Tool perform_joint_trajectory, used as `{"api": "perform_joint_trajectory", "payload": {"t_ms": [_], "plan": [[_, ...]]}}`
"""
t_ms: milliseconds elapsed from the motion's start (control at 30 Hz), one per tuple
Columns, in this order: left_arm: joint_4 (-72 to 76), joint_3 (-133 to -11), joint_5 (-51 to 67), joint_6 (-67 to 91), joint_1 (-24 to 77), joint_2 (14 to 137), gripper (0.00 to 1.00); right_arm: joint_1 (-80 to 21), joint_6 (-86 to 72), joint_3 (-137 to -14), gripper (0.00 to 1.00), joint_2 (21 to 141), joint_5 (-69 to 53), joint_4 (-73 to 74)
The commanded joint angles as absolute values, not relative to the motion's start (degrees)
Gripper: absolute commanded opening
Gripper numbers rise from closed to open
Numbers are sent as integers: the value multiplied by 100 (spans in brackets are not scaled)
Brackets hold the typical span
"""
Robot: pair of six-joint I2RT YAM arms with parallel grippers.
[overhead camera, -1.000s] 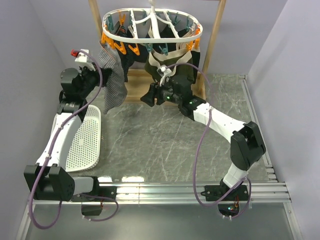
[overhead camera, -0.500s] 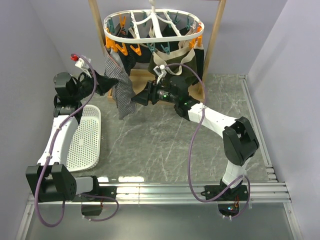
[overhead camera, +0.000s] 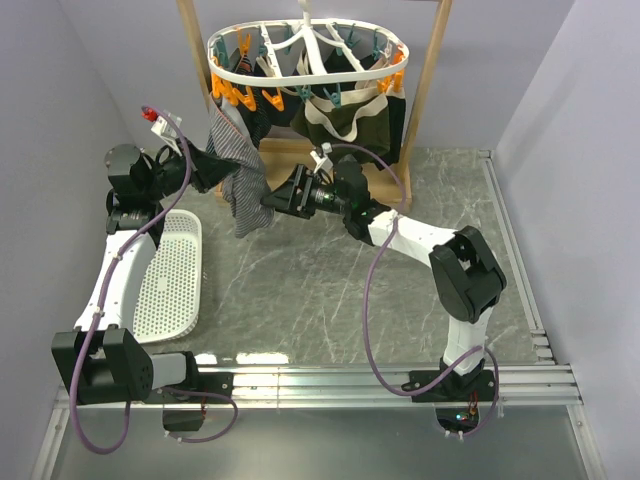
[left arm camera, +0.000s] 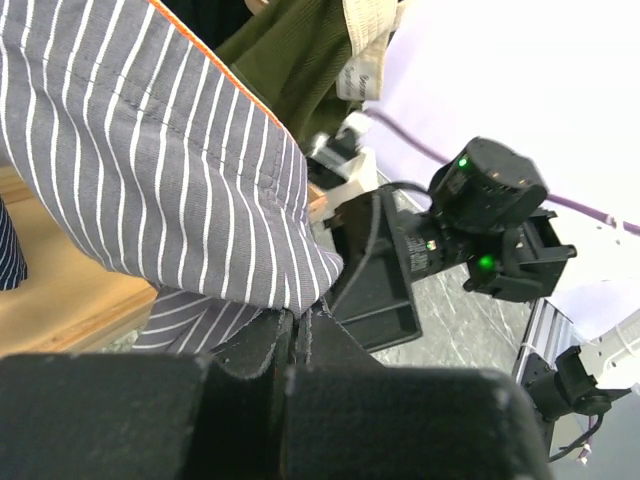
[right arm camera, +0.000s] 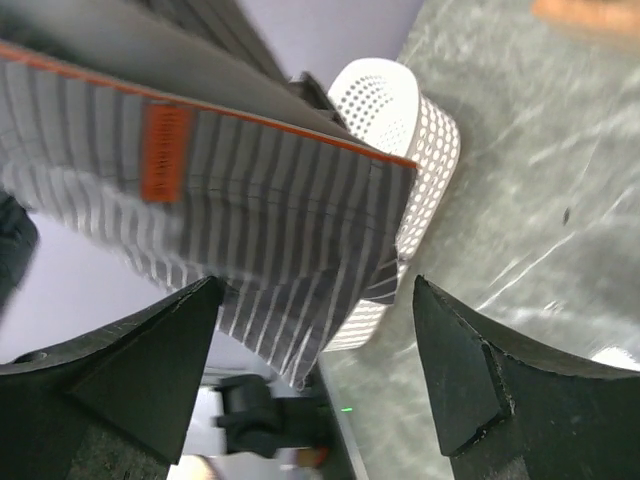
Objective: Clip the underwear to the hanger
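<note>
Top external: my left gripper (overhead camera: 212, 166) pinches the striped grey boxer briefs (overhead camera: 240, 190) under the clip hanger (overhead camera: 300, 78); my right gripper (overhead camera: 271, 199) gapes beside them.

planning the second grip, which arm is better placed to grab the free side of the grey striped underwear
Right. The right claw stands open, facing the hanging underwear from close by. The left claw is shut on the underwear, holding it up.
</note>
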State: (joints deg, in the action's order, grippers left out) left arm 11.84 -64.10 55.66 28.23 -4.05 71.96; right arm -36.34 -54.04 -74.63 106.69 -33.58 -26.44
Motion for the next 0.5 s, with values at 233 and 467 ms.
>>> {"api": "perform_joint_trajectory", "payload": {"t_ms": [233, 467], "plan": [[1670, -6706, 5924, 3111, -431, 7066, 0, -3604, -7163, -7602, 84, 10986, -3173, -3278], [1495, -6776, 5950, 3041, -422, 7101, 0, -3586, -7330, -7875, 68, 11127, -3260, -3391]]}}
